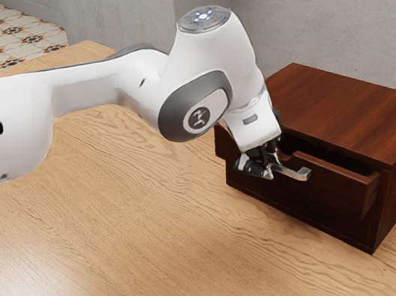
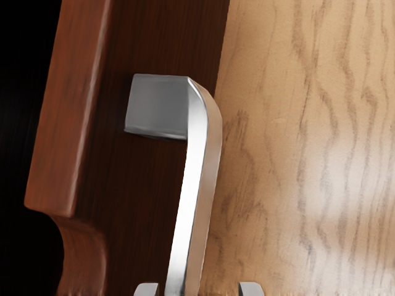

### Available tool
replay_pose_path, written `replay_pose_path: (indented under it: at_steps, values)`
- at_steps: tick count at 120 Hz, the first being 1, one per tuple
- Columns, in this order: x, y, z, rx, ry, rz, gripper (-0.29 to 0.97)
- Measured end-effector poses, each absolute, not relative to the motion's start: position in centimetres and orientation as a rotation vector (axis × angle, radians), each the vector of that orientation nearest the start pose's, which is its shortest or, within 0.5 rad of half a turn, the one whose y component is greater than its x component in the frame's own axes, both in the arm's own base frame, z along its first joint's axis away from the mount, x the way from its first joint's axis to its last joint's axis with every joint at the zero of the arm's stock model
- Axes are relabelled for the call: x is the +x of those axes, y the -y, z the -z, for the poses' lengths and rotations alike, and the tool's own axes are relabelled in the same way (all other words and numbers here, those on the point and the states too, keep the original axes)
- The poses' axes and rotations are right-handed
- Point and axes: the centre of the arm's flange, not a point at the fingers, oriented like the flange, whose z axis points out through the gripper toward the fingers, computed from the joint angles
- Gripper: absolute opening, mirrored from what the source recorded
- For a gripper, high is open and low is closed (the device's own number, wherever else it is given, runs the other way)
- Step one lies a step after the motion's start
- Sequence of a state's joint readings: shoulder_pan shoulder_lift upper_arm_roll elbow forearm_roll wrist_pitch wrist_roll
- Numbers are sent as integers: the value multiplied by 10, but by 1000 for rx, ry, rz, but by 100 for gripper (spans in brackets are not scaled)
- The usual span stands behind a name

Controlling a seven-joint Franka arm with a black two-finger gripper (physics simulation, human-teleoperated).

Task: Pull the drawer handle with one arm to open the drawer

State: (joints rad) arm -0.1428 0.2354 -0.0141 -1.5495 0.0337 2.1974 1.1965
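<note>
One wooden cabinet [image 1: 357, 106] on the table [image 1: 164, 256], one drawer [image 1: 332, 187] slightly out, one metal handle [image 1: 294, 170] on its front. One gripper [image 1: 258, 167] at the handle's middle; grip unclear, can't tell.

Your arm [image 1: 110, 84]: one, white, stretched toward the exterior view's right, wrist bent downward. Your gripper [image 1: 257, 168]: black, fingertips [image 2: 147, 289] parted.
</note>
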Motion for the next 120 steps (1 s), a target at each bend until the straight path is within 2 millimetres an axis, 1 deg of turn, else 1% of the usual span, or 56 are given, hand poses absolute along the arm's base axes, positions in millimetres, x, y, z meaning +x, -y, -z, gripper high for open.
replay_pose_path:
  at_steps: [21, 47, 59, 74, 120]
  values:
    - [643, 99, -556, -2238, -1808, 492, 7]
    - [616, 97, -564, -2237, -1796, 510, 5]
    - [611, 98, -558, -2242, -1797, 507, 6]
    - [603, 101, -559, -2241, -1797, 514, 5]
    - [564, 106, -556, -2246, -1794, 519, 7]
